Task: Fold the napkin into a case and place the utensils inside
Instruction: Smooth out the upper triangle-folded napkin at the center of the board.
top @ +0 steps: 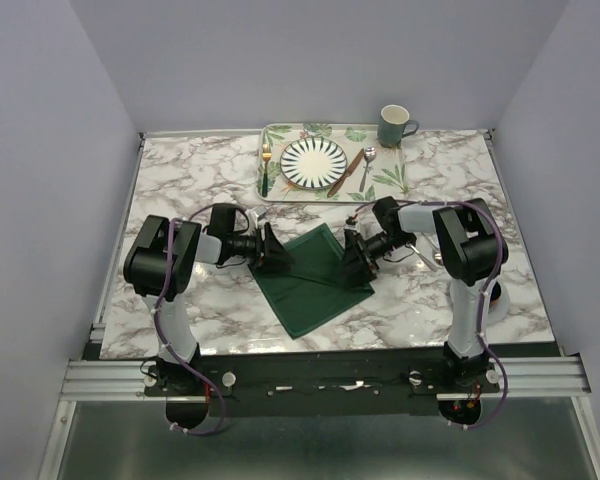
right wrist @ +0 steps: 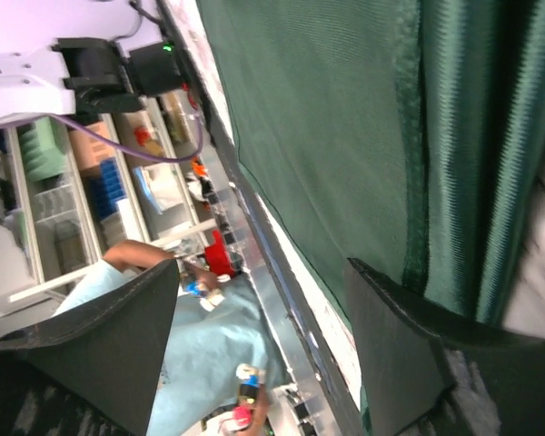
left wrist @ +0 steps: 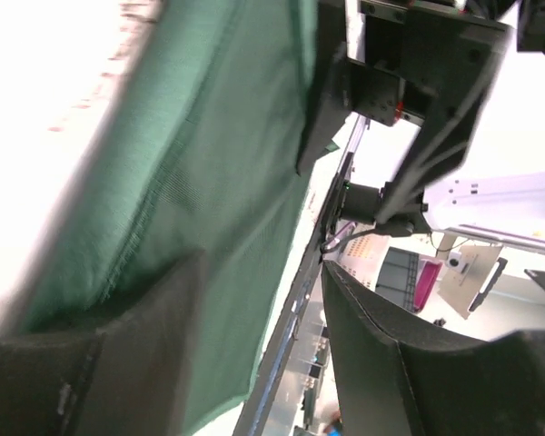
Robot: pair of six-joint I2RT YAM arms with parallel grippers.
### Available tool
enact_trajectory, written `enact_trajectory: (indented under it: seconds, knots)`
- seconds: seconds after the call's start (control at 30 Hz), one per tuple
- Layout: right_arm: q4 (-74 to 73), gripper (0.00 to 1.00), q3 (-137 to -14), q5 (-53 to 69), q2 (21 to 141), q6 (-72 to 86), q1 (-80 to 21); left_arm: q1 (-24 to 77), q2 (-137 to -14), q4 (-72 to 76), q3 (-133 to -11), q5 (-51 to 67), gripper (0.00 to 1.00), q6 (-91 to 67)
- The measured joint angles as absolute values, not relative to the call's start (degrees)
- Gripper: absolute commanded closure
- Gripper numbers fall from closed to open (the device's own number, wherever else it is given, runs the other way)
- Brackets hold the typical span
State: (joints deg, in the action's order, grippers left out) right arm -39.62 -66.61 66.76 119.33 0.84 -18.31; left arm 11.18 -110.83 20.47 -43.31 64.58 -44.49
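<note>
No writing can be read in any view.
The tray (top: 392, 178) bears a leaf print and the plate (top: 314, 162) dark rays (pattern, not lettering); the mug (top: 395, 126) shows a plain side; the shelves (right wrist: 64, 182) behind the right wrist are too blurred to read.

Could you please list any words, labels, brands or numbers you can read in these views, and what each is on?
No text can be read.
The tray, plate and mug show no lettering in the top view.
The shelf bins in the right wrist view and the pink object in the left wrist view are too blurred for any label to be made out.
</note>
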Motion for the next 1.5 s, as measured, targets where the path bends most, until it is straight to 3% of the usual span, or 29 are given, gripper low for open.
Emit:
enact_trajectory:
  seconds: [0.17, 0.47, 0.7, 1.1, 1.3, 1.5]
  knots:
    - [-44.29, 0.33, -68.14, 62.33, 116.73, -1.19, -18.24, 11.99, -104.27, 12.64, -45.3, 64.05, 0.47, -38.28]
    - [-48.25, 0.46, -69.89, 54.48, 107.68, -2.74, -18.24, 13.04, -101.49, -13.5, -64.64, 55.16, 0.56, -11.25]
    - [-49.47, 0.47, -66.7, 52.75, 107.44, -2.79, -18.24, 14.55, -103.68, -22.26, -66.08, 52.66, 0.52, -4.36]
    - [-52.01, 0.52, -68.88, 42.76, 114.1, -2.66, -18.24, 15.77, -110.8, -31.79, -74.11, 41.5, 0.63, 6.9]
    - [-54.94, 0.52, -74.3, 39.55, 116.55, -2.9, -18.26, 17.28, -111.02, -35.51, -70.7, 39.51, 0.71, 10.57]
    - [-56.27, 0.48, -77.84, 39.16, 118.1, -5.78, -18.31, 19.27, -106.63, -39.62, -64.23, 39.46, 0.7, 11.88]
